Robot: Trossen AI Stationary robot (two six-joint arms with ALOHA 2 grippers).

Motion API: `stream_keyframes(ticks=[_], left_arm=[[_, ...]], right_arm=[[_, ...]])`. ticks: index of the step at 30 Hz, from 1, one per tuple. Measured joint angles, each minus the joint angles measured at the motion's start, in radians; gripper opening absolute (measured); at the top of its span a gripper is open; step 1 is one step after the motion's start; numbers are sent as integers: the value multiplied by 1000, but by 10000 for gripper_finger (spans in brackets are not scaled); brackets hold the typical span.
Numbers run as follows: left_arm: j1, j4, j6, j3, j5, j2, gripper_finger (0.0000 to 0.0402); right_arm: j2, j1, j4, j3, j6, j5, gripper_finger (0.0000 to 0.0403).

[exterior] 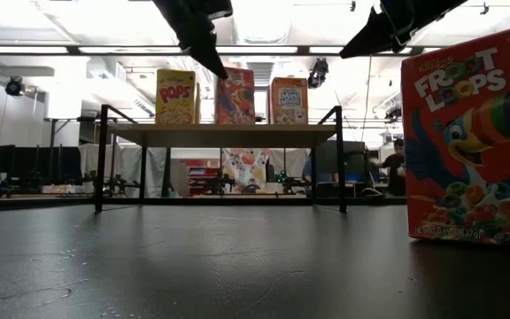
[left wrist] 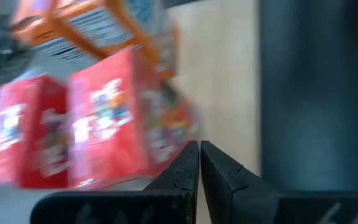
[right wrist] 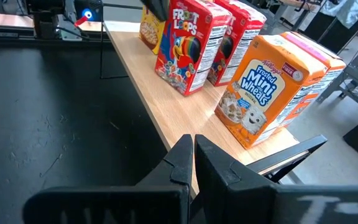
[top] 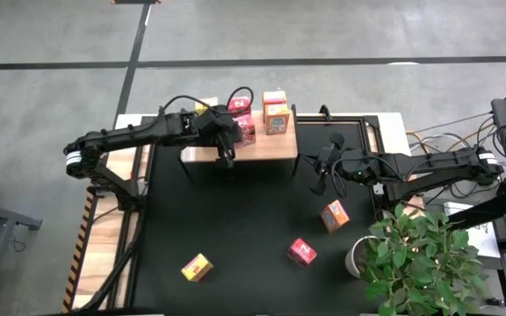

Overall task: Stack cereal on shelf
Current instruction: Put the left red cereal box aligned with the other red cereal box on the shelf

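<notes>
- Cereal: small printed cardboard boxes. Several stand on the shelf: a red Froot Loops box, an orange Kellogg's Frosted Mini-Wheats box, and a yellow Pops box at the shelf's far left end as seen from the low view.
- Three more boxes lie on the black mat, well apart from the shelf: an orange box, a red box and a yellow box. The red one is likely the Froot Loops box looming in the low view.
- Handling, as a judgement: the boxes look light and stiff but crushable, with smooth printed faces; a modest pinch across two opposite narrow sides should hold them best.
- Left tool: closed and empty, at the shelf's front edge, just beside the red boxes.
- Right tool: closed and empty, over the mat off the shelf's right end, between the shelf and the orange box.
- Counter: light wood, showing beside the mat to the shelf's left.
- Potted plant: well apart from the shelf, beyond the orange box.
</notes>
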Motion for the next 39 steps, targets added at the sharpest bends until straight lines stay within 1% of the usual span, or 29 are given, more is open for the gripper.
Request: stream_keyframes(ticks=[2,6,8,11,13,15,17,22,27,39], left_arm=[[-4,17,-45,-13,36,0,0],[-27,50,-121,-71,34,0,0],[-46,75,-136,-104,-10,0,0],[-76,127,-141,-159,-105,0,0],[-92,136,-144,-177,-154,0,0],[-102,149,-157,-188,-184,0,0],[-108,160,-176,-203,-190,0,0],[-110,198,-188,-224,-202,0,0],[-110,215,-186,-220,-287,0,0],[-71,262,-174,-237,-295,0,0]], right_arm=[[0,0,0,0,-1,0,9],[0,0,0,0,-12,0,9],[0,0,0,0,-11,0,9],[0,0,0,0,-10,0,9],[0,0,0,0,-10,0,9],[0,0,0,0,-10,0,9],[0,0,0,0,-10,0,9],[0,0,0,0,-10,0,9],[0,0,0,0,-10,0,9],[0,0,0,0,-10,0,9]])
